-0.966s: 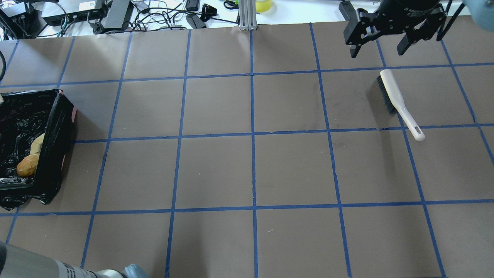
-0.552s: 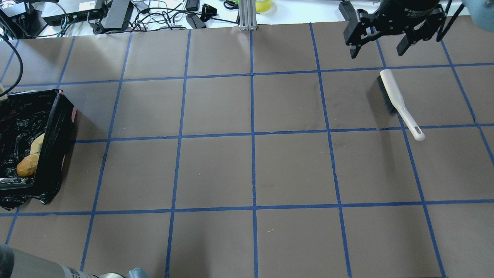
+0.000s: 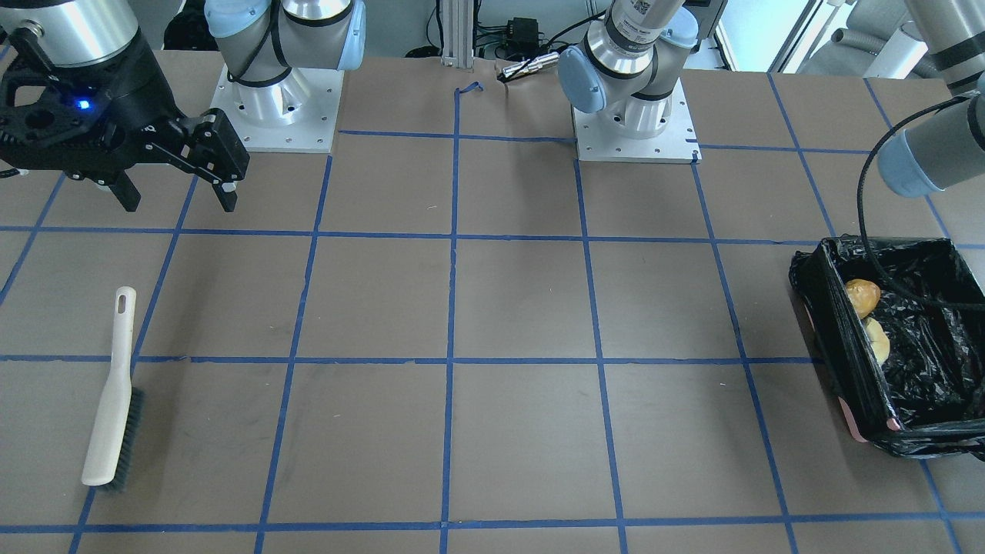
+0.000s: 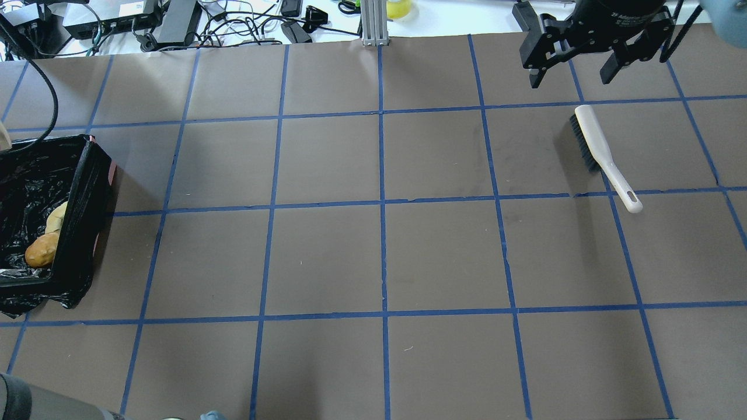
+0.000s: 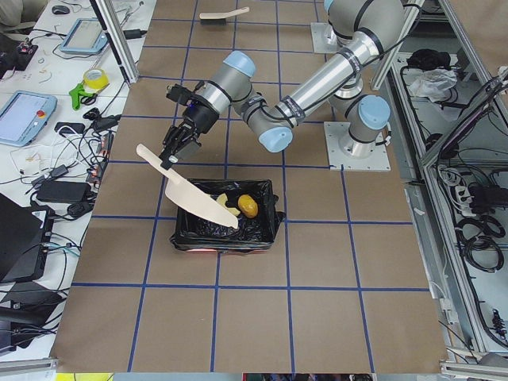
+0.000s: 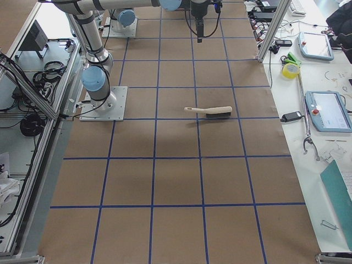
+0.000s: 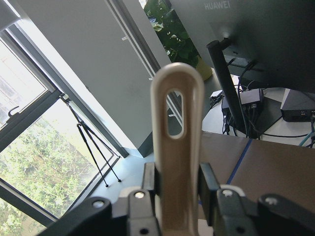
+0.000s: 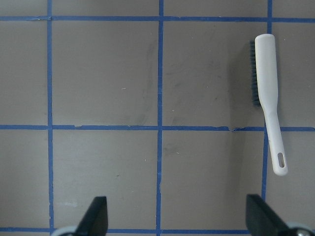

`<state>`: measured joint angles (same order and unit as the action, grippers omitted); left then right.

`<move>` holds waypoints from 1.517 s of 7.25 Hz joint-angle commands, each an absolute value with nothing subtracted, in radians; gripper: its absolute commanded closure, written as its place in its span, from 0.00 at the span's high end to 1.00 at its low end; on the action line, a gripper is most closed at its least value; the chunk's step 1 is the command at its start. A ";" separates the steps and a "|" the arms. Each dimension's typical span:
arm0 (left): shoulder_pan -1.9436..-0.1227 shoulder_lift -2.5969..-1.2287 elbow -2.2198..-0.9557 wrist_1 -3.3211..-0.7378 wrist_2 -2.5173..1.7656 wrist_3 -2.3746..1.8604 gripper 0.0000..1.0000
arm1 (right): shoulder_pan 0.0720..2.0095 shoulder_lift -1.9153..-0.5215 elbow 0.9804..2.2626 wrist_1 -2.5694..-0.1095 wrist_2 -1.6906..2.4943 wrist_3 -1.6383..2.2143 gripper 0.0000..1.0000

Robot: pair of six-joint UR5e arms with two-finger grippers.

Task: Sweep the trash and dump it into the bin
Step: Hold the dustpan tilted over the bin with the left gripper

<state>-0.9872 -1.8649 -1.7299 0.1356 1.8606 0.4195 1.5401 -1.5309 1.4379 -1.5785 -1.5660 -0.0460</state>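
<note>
The left gripper (image 7: pixel 178 186) is clamping a beige plastic handle (image 7: pixel 177 157) with an oval slot, which is pointing upward before a tall window (image 7: pixel 39 142) and a dark flat monitor (image 7: pixel 266 24).

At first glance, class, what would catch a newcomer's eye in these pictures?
The left gripper holds a dustpan tilted over the black-lined bin at the left end of the table, with trash lying inside. At the other end a brush lies alone, and the right gripper hangs open above the table near it.
</note>
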 commanded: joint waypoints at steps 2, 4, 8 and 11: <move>-0.988 -1.865 -1.756 0.224 1.859 0.458 0.00 | 1.540 -1.532 1.439 -1.577 -1.566 -0.046 1.00; -0.989 -1.870 -1.778 0.305 1.862 0.459 0.00 | 1.542 -1.532 1.437 -1.578 -1.566 -0.046 1.00; -1.014 -1.890 -1.824 0.482 1.861 0.528 0.00 | 1.540 -1.532 1.437 -1.578 -1.566 -0.046 1.00; -1.019 -1.879 -1.847 0.500 1.858 0.543 0.00 | 1.542 -1.532 1.439 -1.577 -1.566 -0.046 1.00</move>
<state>-1.0175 -1.8848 -1.8425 0.4978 1.8598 0.5409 1.5414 -1.5324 1.4376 -1.5781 -1.5662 -0.0460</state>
